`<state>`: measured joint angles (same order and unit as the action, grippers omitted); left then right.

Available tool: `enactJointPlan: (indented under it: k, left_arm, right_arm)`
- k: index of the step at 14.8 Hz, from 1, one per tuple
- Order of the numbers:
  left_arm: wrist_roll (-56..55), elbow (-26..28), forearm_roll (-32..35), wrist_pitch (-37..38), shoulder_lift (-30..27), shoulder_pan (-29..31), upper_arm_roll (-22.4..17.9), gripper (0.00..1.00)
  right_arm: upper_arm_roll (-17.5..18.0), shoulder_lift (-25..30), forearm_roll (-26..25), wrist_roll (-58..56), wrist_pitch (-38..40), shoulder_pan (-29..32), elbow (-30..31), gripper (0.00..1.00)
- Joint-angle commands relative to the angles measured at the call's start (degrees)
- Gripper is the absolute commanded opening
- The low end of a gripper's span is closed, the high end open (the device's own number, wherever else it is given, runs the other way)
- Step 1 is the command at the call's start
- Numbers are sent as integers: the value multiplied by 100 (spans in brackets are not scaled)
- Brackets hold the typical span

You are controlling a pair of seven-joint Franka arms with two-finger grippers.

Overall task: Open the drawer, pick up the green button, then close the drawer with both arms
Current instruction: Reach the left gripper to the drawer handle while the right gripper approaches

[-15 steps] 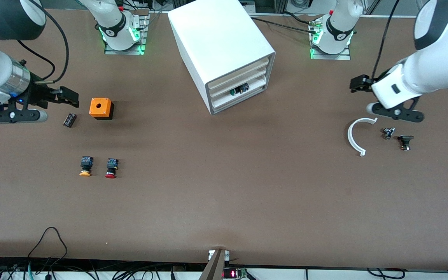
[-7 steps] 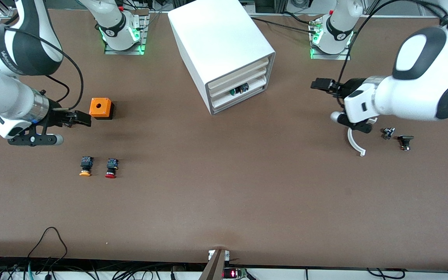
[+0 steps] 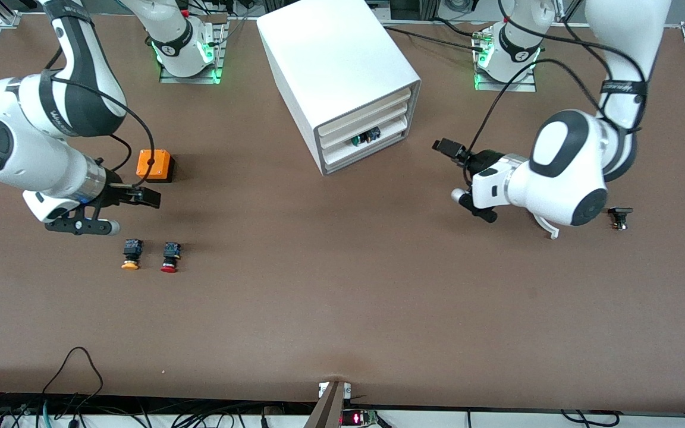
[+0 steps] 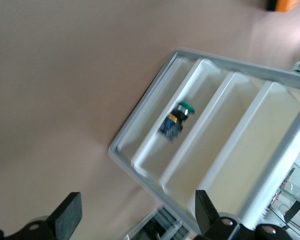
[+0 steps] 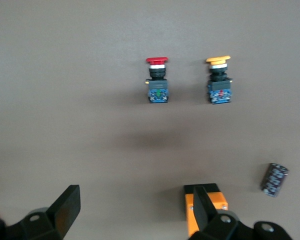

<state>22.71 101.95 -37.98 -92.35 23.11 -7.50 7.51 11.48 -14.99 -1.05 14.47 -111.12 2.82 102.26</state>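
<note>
Both grippers (image 4: 135, 217) (image 5: 132, 212) gape; green button (image 4: 176, 119) in drawer (image 4: 190, 125), probably.

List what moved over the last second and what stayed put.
Both arms swung inward, toward the middle of the table. The left gripper, fingers open and empty, came toward the big white box cabinet, whose green-capped push button its wrist view shows. The right gripper, also open and empty, came down beside the orange box, hiding the small black cylinder from the front view. Nothing was grasped; the cabinet and buttons stayed put.
</note>
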Motion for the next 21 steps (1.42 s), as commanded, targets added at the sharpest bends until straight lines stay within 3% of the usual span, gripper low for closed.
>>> enactJointPlan:
  k: [1, 3, 5, 11, 14, 21]
  left_arm:
    - [1251, 1157, -1241, -765, -192, 38, 14, 100]
    - [1464, 1501, -1712, -776, -201, 38, 22, 100]
    - [1517, 1643, -1775, -776, -219, 12, 23, 100]
    - [1910, 2337, -2230, -1592, -254, -77, 435, 100]
    - [2517, 2768, -3144, -1672, -246, -129, 480, 99]
    - [2896, 2874, -3154, -1821, -61, -296, 471, 95]
  right_arm:
    - [30, -30, -1, 406, -226, -106, 100, 100]
    - [39, -48, -1, 643, -383, -185, 223, 100]
    - [39, -57, 8, 1011, -551, -369, 346, 100]
    - [39, -311, -1, 2322, -639, -836, 338, 100]
    - [39, -399, 8, 2568, -771, -976, 347, 100]
    - [39, -575, -1, 3482, -964, -1415, 312, 100]
